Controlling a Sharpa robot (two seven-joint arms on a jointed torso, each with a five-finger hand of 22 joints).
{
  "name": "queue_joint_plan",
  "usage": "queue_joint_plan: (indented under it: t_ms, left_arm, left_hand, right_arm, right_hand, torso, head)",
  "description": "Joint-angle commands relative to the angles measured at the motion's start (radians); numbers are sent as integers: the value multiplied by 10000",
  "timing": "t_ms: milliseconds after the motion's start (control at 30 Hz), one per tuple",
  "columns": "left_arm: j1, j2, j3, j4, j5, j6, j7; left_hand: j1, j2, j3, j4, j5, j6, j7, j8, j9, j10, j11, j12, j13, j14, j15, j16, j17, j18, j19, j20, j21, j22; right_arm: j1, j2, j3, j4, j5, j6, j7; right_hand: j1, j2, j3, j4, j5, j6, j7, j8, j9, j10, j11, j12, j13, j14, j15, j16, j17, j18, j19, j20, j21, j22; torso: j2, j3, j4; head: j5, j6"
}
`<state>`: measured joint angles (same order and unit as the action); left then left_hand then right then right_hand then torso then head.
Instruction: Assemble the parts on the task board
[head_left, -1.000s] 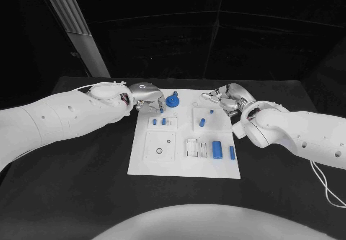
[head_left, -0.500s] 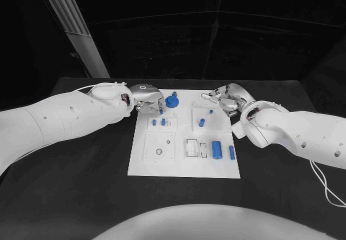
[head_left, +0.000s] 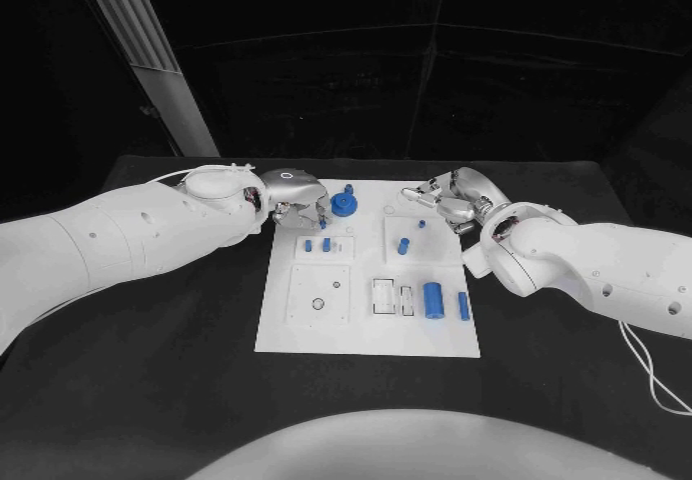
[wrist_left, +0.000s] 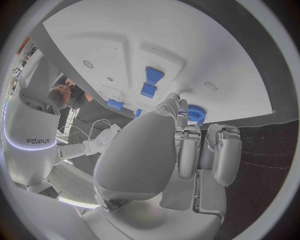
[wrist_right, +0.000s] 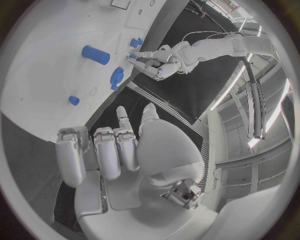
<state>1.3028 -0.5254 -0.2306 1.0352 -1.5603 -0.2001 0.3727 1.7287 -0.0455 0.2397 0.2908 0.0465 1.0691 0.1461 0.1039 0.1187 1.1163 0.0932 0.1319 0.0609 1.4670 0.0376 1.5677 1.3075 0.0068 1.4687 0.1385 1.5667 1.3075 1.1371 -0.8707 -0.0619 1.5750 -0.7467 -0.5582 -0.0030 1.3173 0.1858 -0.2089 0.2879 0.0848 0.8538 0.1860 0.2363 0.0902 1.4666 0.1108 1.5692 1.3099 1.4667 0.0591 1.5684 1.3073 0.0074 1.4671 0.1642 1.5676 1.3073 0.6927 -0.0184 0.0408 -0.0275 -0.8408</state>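
Note:
The white task board (head_left: 368, 325) lies mid-table. A blue gear (head_left: 343, 203) stands near its far edge, also seen as the blue gear (wrist_left: 195, 112). My left hand (head_left: 293, 192) hovers at the board's far left corner beside the gear. Its fingers (wrist_left: 172, 106) reach down toward the board, and whether they pinch anything is hidden. My right hand (head_left: 450, 205) is over the far right corner, its fingers (wrist_right: 100, 150) mostly curled in with nothing visible in them. Small blue pegs (head_left: 317, 244) stand in the board, and two blue cylinders (head_left: 434, 298) lie nearer.
Another small blue peg (head_left: 405, 243) stands right of centre, below my right hand. A white block with slots (head_left: 385, 295) sits beside the cylinders. Black table (head_left: 159, 340) surrounds the board. A pale post (head_left: 162, 75) rises at the back left.

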Motion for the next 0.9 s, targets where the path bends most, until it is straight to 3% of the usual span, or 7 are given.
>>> queue_joint_plan:
  t_ms: [33, 267, 600, 733, 833, 900]
  left_arm:
    - [-40, -1, -28, -33, -34, 455, -191]
    - [-42, -26, -28, -28, -34, 288, -205]
    - [-42, -171, -28, 24, -35, -956, -244]
    - [-43, -251, -28, 73, -35, -1732, -268]
    - [-43, -340, -27, 119, -32, -2130, -360]
    - [-43, -398, -27, 141, 23, -2256, -370]
  left_hand:
    - [-21, -288, -69, -30, 34, -217, 30, -141, -83, -147, 60, -116, -12, 1038, 36, 31, 2633, -68, 1021, -15, 41, 2633]
    - [-431, -939, -476, -11, 32, -973, 255, -426, -292, -542, 248, -307, 11, 1038, 178, 31, 2633, -68, 1021, 89, 41, 2633]
    - [-995, -1148, -908, -40, 39, -1606, 363, -411, -472, -745, 309, -247, 32, 1038, 184, 31, 2633, -68, 1021, 187, 41, 2633]
    - [-1175, -1201, -1042, -37, 48, -2460, 406, -406, -552, -935, 344, -184, 43, 1038, 208, 31, 2633, -68, 1021, 228, 41, 2633]
    - [-1288, -1402, -1130, 3, 62, -3256, 417, -385, -545, -1116, 345, -122, 48, 1038, 203, 31, 2633, -68, 1021, 229, 41, 2633]
    - [-1314, -1473, -1156, 17, 65, -3466, 431, -360, -534, -1208, 355, -103, 48, 1038, 206, 31, 2633, -63, 1008, 229, 28, 2627]
  right_arm:
    - [14, -11, 5, 33, -33, 65, 23]
    - [14, -18, 5, 35, -33, 74, 12]
    - [13, -28, 5, 33, -33, 82, 2]
    - [13, -31, 5, 25, -33, 83, 8]
    - [13, -44, 5, 22, -53, 58, 30]
    - [13, -59, 5, 25, -98, 19, 50]
  right_hand:
    - [67, 14, -85, -1, 29, -53, 12, 36, 6, 1042, 46, 16, 2609, 1041, -17, 24, 2635, -74, 1036, 35, 32, 2635]
    - [67, 14, -85, -1, 29, -53, 12, 36, 6, 1042, 46, 16, 2609, 1041, -17, 24, 2635, -74, 1036, 35, 32, 2635]
    - [90, 38, -103, 12, 37, -60, 12, 49, 4, 1042, 46, 16, 2609, 1041, -18, 24, 2635, -74, 1036, 34, 32, 2635]
    - [90, 38, -103, 12, 37, -60, 12, 49, 4, 1042, 46, 16, 2609, 1041, -18, 24, 2635, -74, 1036, 34, 32, 2635]
    - [93, 39, -105, 11, 38, -59, 12, 51, 4, 1042, 46, 16, 2609, 1041, -18, 24, 2635, -74, 1036, 34, 32, 2635]
    - [111, 36, -115, 8, 44, -42, 7, 67, 8, 1042, 44, 16, 2609, 1041, -19, 24, 2635, -74, 1036, 33, 32, 2635]
  torso:
    - [8, 2, 10]
    - [4, 1, 10]
    - [5, -2, 8]
    - [-1, -1, 17]
    - [-2, -7, 21]
    - [-9, -5, 19]
  head:
    - [1, 16]
    - [2, 1]
    - [0, 21]
    - [-15, 45]
    - [-31, 67]
    - [-29, 75]
